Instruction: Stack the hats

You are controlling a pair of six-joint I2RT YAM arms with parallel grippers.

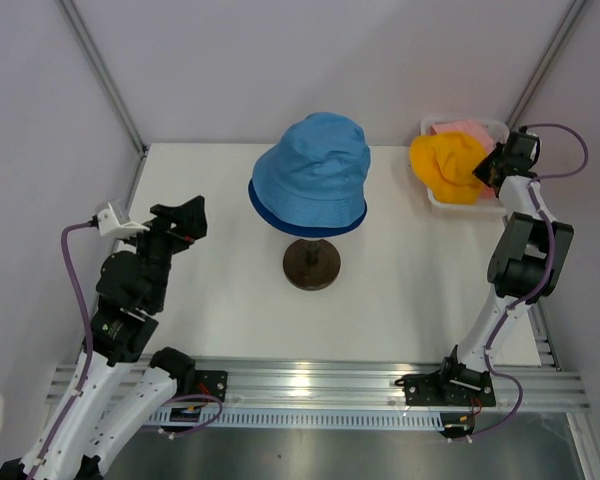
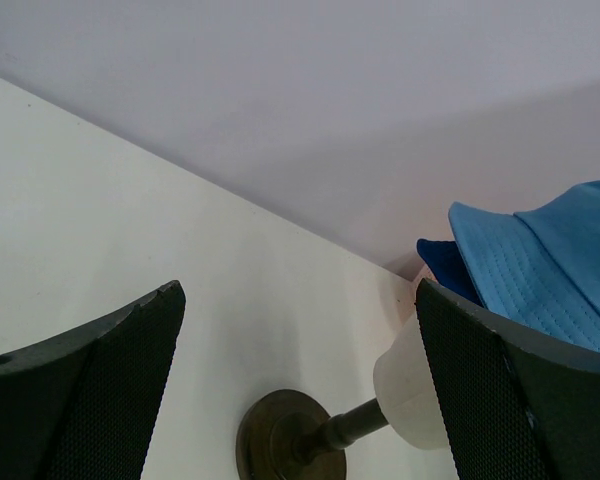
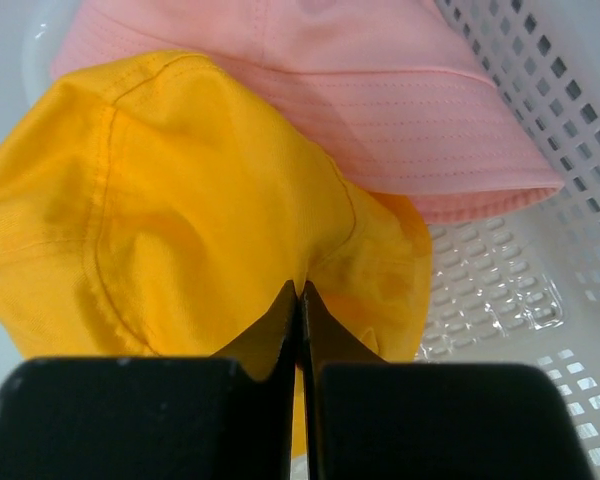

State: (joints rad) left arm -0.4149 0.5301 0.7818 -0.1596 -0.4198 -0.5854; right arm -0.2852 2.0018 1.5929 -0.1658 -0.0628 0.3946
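A light blue hat [image 1: 310, 165] sits on top of a dark blue hat [image 1: 280, 216] on the cream mannequin head at the table's middle. In the left wrist view the light blue hat [image 2: 550, 270] and the dark blue brim [image 2: 445, 265] show at the right. A yellow-orange hat [image 3: 180, 200] lies partly over a pink hat [image 3: 400, 110] in the white basket [image 3: 540, 290]. My right gripper [image 3: 300, 290] is shut on a fold of the yellow-orange hat's fabric, and the top view shows this gripper [image 1: 485, 170] at that hat's right side. My left gripper [image 1: 185, 225] stands open and holds nothing, left of the stand.
The mannequin head [image 2: 405, 385] stands on a dark stem with a round base [image 1: 311, 265]. The white mesh basket [image 1: 435, 200] sits at the back right corner, close to the wall. Grey walls close in the table at the back and sides.
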